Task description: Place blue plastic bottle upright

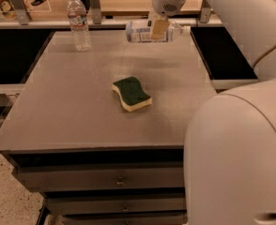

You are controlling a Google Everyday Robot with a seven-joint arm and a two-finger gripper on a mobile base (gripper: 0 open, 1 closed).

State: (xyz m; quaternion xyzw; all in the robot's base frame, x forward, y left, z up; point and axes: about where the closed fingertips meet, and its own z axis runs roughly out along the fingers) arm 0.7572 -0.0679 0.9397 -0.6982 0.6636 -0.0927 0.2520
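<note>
The blue plastic bottle [142, 33] hangs lying sideways in the air above the far right part of the grey table [72, 102], its white cap pointing right. My gripper [157, 29] is shut on its middle, coming down from the arm at the top. The bottle casts a faint shadow on the table below it.
A clear bottle with a pale reddish-white label [79, 22] stands upright at the table's far left. A green and yellow sponge [131, 93] lies at mid-table. My white arm and base [241, 149] fill the right side. A shelf rail runs behind the table.
</note>
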